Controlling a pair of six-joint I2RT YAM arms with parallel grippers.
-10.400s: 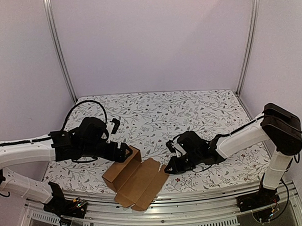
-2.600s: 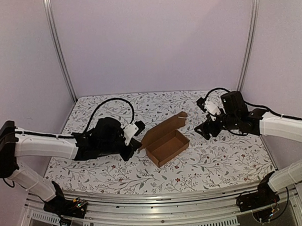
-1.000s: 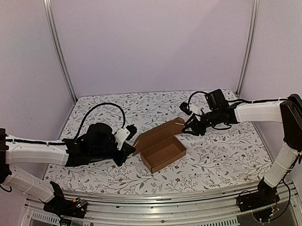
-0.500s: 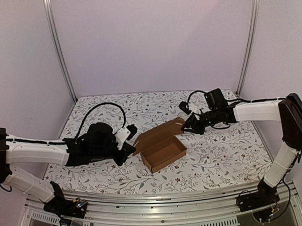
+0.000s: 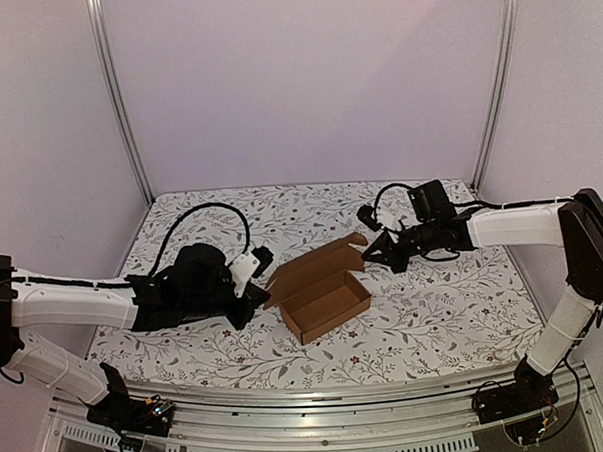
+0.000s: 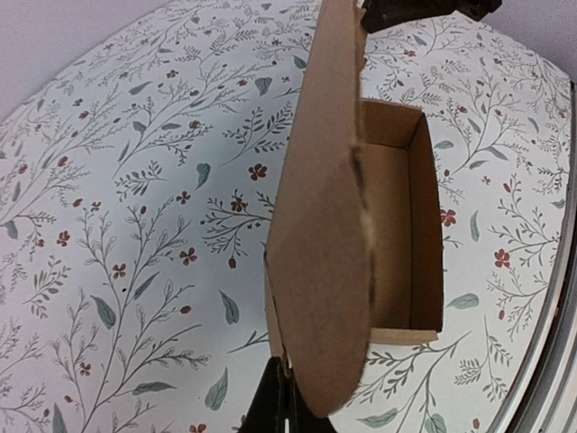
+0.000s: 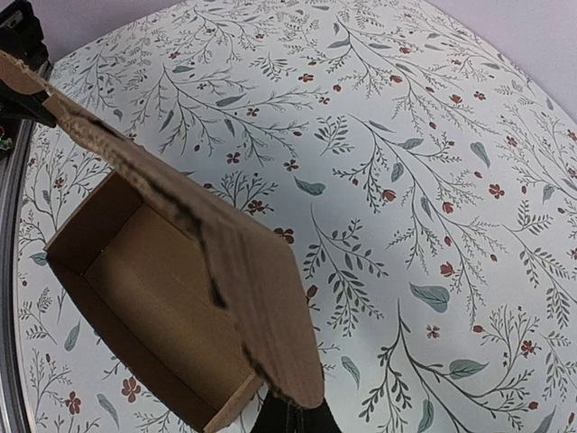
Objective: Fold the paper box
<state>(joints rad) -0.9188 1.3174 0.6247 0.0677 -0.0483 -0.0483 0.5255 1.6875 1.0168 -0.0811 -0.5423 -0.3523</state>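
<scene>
The paper box (image 5: 325, 297) is a brown cardboard tray standing in the middle of the floral table, its hinged lid (image 5: 318, 262) raised along the far side. My left gripper (image 5: 259, 288) is shut on the lid's left end flap (image 6: 325, 271); its fingers (image 6: 285, 401) pinch that flap's lower edge, with the open tray (image 6: 397, 225) beyond. My right gripper (image 5: 369, 251) is shut on the lid's right end flap (image 7: 261, 307), pinching its tip low in the right wrist view (image 7: 293, 417). The tray's inside (image 7: 135, 271) holds nothing.
A floral cloth (image 5: 435, 310) covers the table. Two aluminium posts (image 5: 116, 104) (image 5: 495, 77) stand at the back corners before lilac walls. A metal rail (image 5: 320, 410) runs along the near edge. The left gripper (image 7: 20, 41) shows at the right wrist view's top left.
The right gripper has closed on the lid's right end flap and lifted it slightly. The left arm and the tray have stayed almost still.
</scene>
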